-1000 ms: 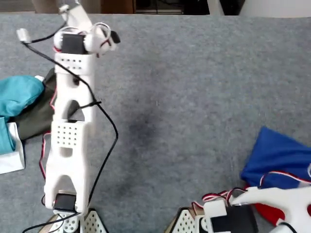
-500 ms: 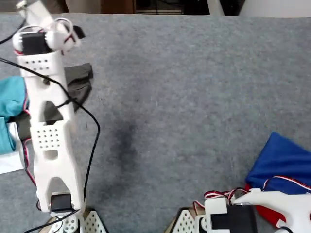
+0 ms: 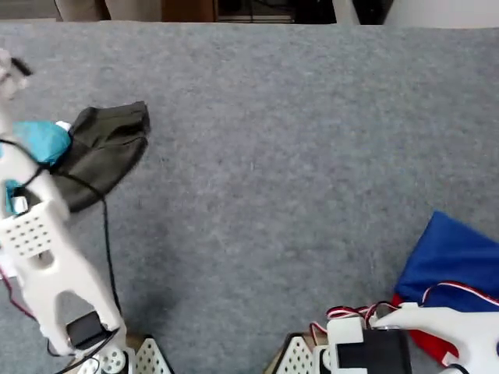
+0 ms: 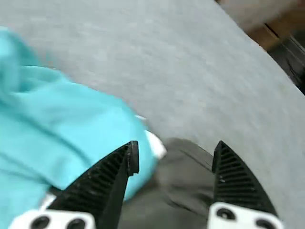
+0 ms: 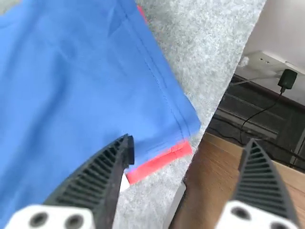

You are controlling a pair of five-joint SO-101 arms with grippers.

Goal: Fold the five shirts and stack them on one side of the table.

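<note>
At the left edge the teal shirt (image 3: 39,140) and dark shirt (image 3: 105,152) lie crumpled together. The left gripper (image 4: 176,152) hangs over them, jaws apart and empty. At the right edge the blue shirt (image 3: 452,257) lies on a red shirt (image 3: 425,343), with the right gripper (image 5: 189,142) spread wide above, holding nothing. Most folding seems left to do. Within the last second the left arm (image 3: 39,257) has swung out leftward, uncovering the dark shirt.

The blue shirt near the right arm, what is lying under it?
Red fabric sticks out from beneath the blue shirt at its edge, on the grey table cover. The shirt covers the rest, so what the red piece is and anything more below stay hidden.
</note>
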